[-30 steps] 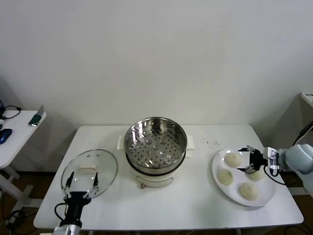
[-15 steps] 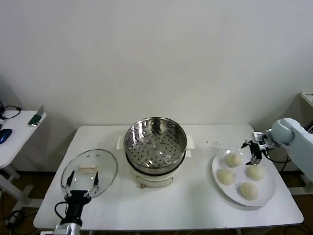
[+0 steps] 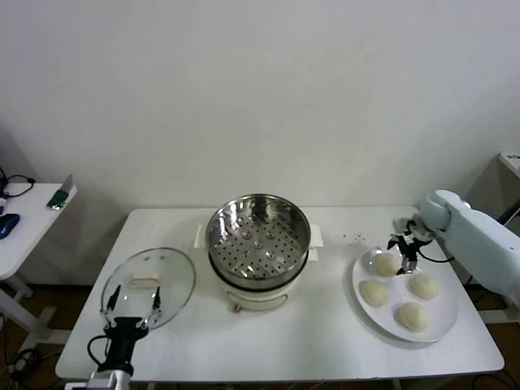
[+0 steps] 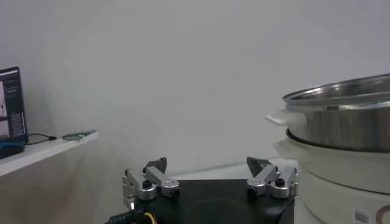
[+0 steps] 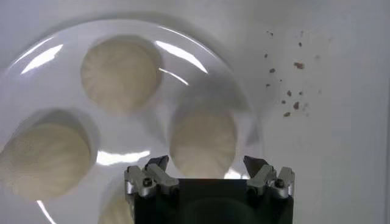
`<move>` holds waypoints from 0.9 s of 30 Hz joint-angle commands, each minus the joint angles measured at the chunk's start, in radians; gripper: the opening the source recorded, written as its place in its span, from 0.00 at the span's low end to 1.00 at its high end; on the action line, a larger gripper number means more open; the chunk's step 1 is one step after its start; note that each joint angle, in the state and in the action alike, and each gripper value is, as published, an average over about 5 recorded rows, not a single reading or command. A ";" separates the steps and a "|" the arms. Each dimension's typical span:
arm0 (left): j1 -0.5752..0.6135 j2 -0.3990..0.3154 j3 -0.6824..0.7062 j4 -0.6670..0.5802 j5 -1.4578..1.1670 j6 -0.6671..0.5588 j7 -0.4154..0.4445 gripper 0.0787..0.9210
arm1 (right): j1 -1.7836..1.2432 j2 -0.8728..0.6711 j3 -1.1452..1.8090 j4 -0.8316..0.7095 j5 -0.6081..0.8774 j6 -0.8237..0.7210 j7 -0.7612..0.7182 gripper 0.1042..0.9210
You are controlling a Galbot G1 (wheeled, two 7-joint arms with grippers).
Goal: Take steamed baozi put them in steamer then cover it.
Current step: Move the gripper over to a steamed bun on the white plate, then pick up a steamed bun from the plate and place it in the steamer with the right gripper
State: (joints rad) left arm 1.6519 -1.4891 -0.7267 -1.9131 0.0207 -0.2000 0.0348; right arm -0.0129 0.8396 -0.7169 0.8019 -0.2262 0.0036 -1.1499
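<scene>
Near the worktop's right edge, four steamed buns (image 3: 383,264) lie on a white plate (image 3: 443,323). Above the bun nearest the back edge, the right gripper (image 3: 405,251) hangs with jaws spread wide, holding nothing. At mid-worktop stands the steamer (image 3: 258,236), uncovered. By the front-left corner the left gripper (image 3: 135,306), jaws wide and empty, waits over a glass lid (image 3: 149,284).

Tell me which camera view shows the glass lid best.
The head view: the glass lid lies whole and flat on the table, left of the steamer. The left wrist view shows the steamer but no lid that I can make out; the right wrist view shows only baozi on their plate.
</scene>
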 commanded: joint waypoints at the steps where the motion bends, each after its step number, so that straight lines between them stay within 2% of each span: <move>1: 0.001 0.001 -0.001 0.006 0.004 -0.002 -0.001 0.88 | 0.020 0.047 -0.041 -0.050 -0.012 0.008 -0.003 0.88; 10: 0.004 0.000 -0.002 0.011 0.004 -0.005 -0.001 0.88 | 0.018 0.051 -0.051 -0.055 -0.023 0.019 -0.005 0.88; 20: 0.009 0.001 -0.003 0.008 0.004 -0.007 -0.002 0.88 | 0.024 0.054 -0.047 -0.058 -0.026 0.032 -0.009 0.72; 27: 0.019 0.003 -0.007 0.004 0.001 -0.010 -0.003 0.88 | 0.146 0.027 -0.139 -0.002 0.021 0.107 -0.038 0.70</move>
State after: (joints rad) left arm 1.6670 -1.4879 -0.7320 -1.9060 0.0231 -0.2086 0.0324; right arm 0.0395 0.8759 -0.7803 0.7665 -0.2358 0.0585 -1.1726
